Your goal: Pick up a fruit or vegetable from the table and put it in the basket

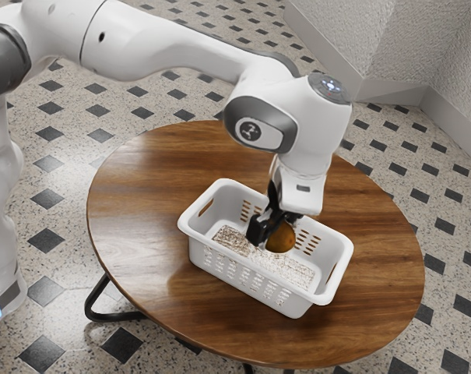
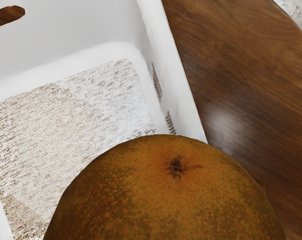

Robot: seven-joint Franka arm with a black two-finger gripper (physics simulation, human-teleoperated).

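Fruit (image 1: 282, 239) held over the basket (image 1: 342, 271)
Gripper (image 1: 272, 233) closed around its orange-brown sides, above the pale basket floor.

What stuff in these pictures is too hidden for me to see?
- Fruit: one end is cut off by the wrist view's lower edge.
- Basket floor: a patch is hidden behind the fruit in the exterior view.
- Table legs: mostly hidden under the tabletop, exterior view.
- Arm: cut off by the exterior view's left edge.
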